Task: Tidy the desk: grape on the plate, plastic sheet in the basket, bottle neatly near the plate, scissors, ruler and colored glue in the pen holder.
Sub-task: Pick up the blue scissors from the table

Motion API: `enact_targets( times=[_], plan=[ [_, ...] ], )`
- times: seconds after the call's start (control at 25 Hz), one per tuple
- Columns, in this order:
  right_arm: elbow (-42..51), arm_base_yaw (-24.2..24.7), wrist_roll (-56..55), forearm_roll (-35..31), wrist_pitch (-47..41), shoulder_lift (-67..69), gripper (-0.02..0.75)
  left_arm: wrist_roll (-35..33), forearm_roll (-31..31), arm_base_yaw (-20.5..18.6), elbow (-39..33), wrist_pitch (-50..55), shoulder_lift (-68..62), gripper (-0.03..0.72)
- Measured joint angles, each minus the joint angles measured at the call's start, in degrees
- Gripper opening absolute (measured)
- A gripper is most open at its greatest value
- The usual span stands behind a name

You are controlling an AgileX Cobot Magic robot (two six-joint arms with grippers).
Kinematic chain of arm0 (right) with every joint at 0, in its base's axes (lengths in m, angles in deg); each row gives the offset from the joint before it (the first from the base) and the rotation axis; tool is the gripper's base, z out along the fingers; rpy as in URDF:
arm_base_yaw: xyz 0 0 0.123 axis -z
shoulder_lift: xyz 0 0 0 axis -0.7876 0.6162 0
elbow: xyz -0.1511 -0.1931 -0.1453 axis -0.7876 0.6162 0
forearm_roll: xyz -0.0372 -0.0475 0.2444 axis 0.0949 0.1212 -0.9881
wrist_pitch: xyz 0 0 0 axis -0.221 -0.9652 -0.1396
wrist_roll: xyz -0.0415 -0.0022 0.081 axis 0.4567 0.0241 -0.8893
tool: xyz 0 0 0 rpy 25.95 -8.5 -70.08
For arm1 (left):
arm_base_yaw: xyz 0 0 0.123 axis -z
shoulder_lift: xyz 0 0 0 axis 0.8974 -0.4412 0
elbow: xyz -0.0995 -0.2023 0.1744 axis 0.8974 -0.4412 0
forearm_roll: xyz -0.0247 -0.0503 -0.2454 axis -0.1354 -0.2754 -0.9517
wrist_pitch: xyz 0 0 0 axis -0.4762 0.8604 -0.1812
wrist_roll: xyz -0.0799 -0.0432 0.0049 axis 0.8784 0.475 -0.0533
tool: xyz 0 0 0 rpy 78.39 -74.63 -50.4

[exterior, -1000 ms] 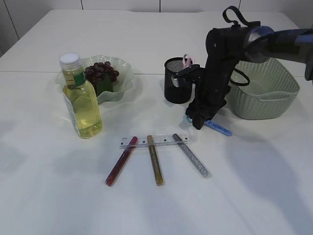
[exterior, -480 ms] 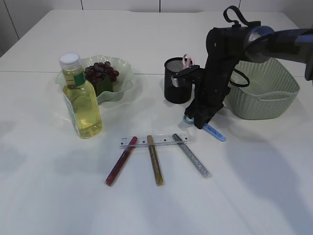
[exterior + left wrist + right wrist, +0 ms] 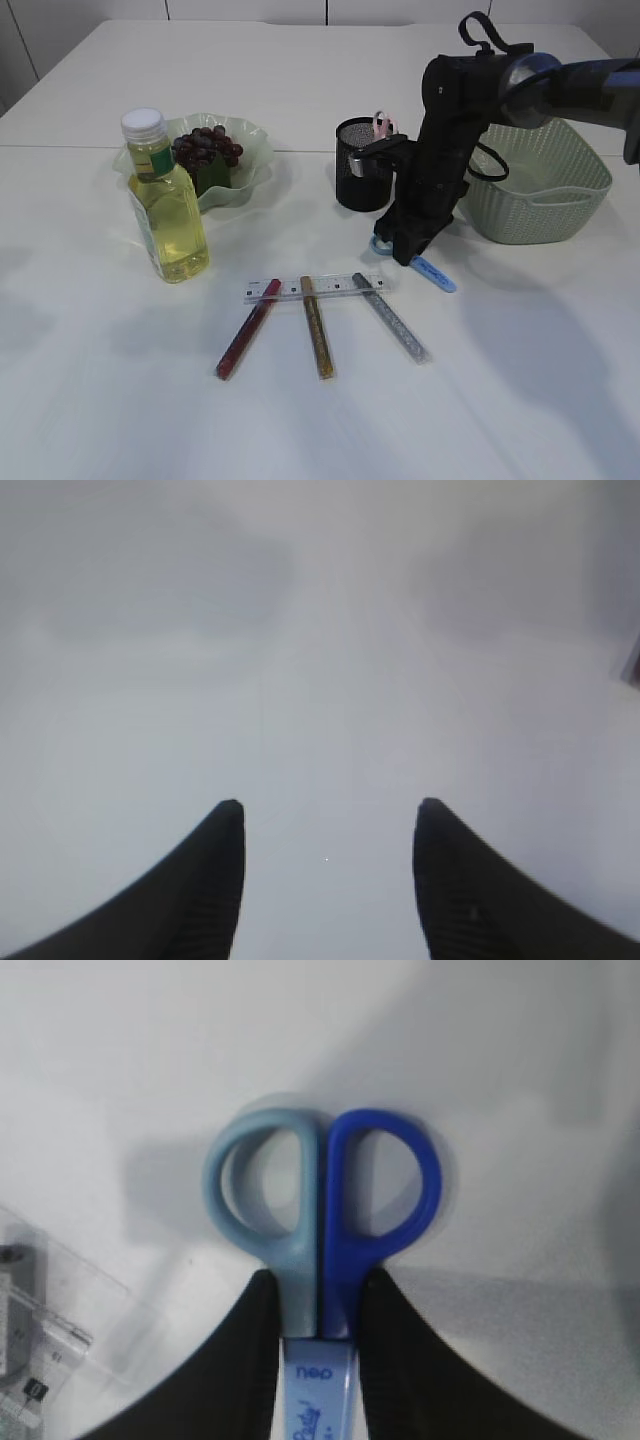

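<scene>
Clamped on the scissors [image 3: 318,1260], my right gripper [image 3: 318,1305] pinched them just below the two finger loops, one grey-blue and one deep blue, with the sheathed blades running back between my fingers [image 3: 245,1360]. In the exterior view the scissors [image 3: 425,268] sat low over the desk [image 3: 520,380], their light blue tip poking out toward the lower right of my right gripper [image 3: 403,245]; I could not tell whether the tip touched the surface. Just beside them lay the clear ruler [image 3: 315,288], and across it the three colored glue sticks, red [image 3: 248,328], gold [image 3: 317,326] and silver [image 3: 392,317], fanned toward the front edge. Behind my wrist stood the black mesh pen holder [image 3: 356,178] with something pink sticking out of it, and to its right the pale green basket [image 3: 545,190]. Well apart on the left, the grape [image 3: 208,146] bunch rested on the wavy green plate [image 3: 252,160], with the bottle [image 3: 166,205] of yellow liquid upright just in front of it. My left gripper [image 3: 328,875] hung with fingers apart over bare desk, holding nothing.
</scene>
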Motion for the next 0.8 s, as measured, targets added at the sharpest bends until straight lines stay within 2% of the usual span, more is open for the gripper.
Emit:
enact_targets(
  times=[0.8],
  plan=[
    [0.0, 0.0, 0.0, -2.69, -1.96, -1.09, 0.201, -0.02, 0.12, 0.0, 0.0, 0.0, 0.0, 0.381]
  ],
)
